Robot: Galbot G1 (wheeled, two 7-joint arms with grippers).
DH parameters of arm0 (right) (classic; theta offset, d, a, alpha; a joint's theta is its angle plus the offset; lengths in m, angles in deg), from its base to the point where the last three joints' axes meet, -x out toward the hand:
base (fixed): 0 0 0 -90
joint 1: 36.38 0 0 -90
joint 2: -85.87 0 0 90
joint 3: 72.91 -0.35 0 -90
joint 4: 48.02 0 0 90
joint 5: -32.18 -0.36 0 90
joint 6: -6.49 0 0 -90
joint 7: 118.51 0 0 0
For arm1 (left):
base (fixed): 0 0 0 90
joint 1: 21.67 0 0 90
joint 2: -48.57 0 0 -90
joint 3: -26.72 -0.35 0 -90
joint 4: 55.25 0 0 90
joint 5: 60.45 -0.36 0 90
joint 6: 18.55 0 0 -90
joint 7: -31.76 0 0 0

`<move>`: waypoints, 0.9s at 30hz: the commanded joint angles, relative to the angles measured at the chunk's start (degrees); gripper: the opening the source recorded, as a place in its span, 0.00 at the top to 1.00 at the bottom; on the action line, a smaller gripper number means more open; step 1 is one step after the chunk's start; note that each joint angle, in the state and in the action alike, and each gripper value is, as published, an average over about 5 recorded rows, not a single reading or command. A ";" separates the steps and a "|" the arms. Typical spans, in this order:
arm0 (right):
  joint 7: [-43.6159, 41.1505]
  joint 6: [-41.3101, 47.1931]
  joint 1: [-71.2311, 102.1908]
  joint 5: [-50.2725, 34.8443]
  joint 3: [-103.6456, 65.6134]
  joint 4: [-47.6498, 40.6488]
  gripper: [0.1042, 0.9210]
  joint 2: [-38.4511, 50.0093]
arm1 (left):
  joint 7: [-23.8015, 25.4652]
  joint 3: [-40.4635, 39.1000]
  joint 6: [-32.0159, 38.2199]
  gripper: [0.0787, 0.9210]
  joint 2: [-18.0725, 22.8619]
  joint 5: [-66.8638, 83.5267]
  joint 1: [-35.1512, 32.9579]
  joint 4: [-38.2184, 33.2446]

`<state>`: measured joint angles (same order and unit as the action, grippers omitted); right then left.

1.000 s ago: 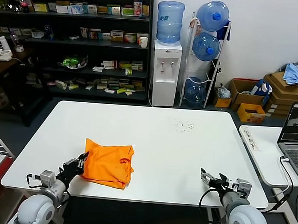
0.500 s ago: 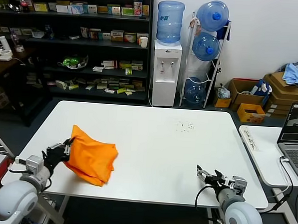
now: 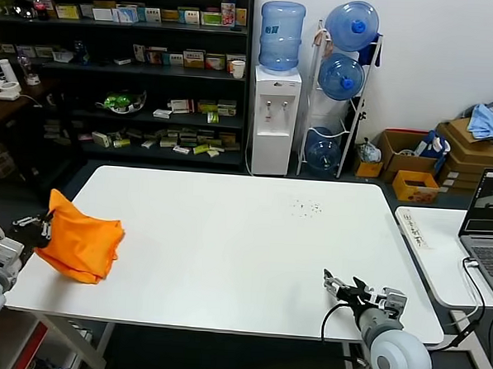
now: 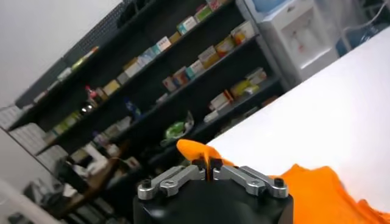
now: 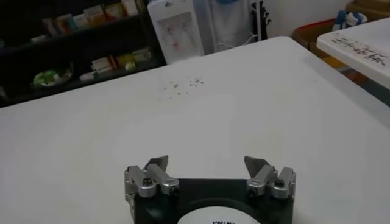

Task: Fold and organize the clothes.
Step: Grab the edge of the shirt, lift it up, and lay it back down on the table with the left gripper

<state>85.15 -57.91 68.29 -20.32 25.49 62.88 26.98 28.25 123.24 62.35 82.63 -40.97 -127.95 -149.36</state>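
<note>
The orange T-shirt [image 3: 80, 243] hangs folded from my left gripper at the white table's [image 3: 243, 259] left edge. My left gripper [image 3: 44, 222] is shut on the shirt's left edge, just beyond the table's side. In the left wrist view a fold of the orange T-shirt [image 4: 317, 185] is pinched between the jaws of the left gripper [image 4: 206, 164]. My right gripper [image 3: 337, 286] rests open near the table's front right edge, nothing between the jaws. The right wrist view shows that right gripper [image 5: 207, 167] open over bare table.
A side table with a laptop [image 3: 486, 222] stands at the right. Dark shelves [image 3: 120, 70], a water dispenser [image 3: 276, 95] and cardboard boxes [image 3: 471, 155] with a light blue cloth [image 3: 486, 121] stand behind. Small dark specks [image 3: 305, 207] dot the tabletop.
My left gripper has lifted the folded orange T-shirt and carried it from the table's front left part leftward to its left edge. The right gripper shifted slightly left and stays open.
</note>
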 commanded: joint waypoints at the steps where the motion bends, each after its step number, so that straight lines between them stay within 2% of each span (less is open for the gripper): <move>1: 0.41 0.16 -0.13 0.53 0.00 -0.07 0.12 -0.35 | -0.62 -0.44 1.67 0.95 -1.30 11.33 -2.48 -3.27; 4: 0.51 0.20 -0.02 1.01 -0.31 -0.95 0.12 -0.60 | -6.61 -5.66 -3.15 0.95 2.97 31.20 -2.12 -14.61; 6: 0.69 0.25 -0.06 1.23 -0.63 -2.30 0.12 -0.82 | -12.10 -12.23 -5.12 0.95 8.51 41.83 0.69 -20.11; 9: 1.17 0.38 -0.22 1.64 -1.17 -4.60 0.12 -1.33 | -19.49 -24.96 -4.83 0.95 17.73 51.17 7.49 -24.02; 12: 1.59 0.54 -0.12 2.73 -1.97 -6.26 0.12 -2.14 | -24.88 -37.08 -3.90 0.95 26.44 54.44 15.04 -23.48; 16: 2.14 0.86 0.49 3.49 -3.40 -6.83 0.12 -3.26 | -27.47 -46.07 -3.15 0.95 35.82 52.13 21.97 -17.60; 20: 2.32 0.96 1.25 3.81 -4.40 -6.55 0.12 -4.05 | -27.47 -48.06 -2.64 0.95 40.31 48.74 24.77 -11.66; 27: 2.16 0.85 1.26 4.11 -4.42 -7.26 0.12 -5.23 | -26.44 -48.48 -1.91 0.95 41.62 43.70 25.37 -7.85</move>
<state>87.04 -57.16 69.32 -16.79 21.93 57.25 23.12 6.40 86.44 60.41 112.84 -0.32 -110.10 -161.64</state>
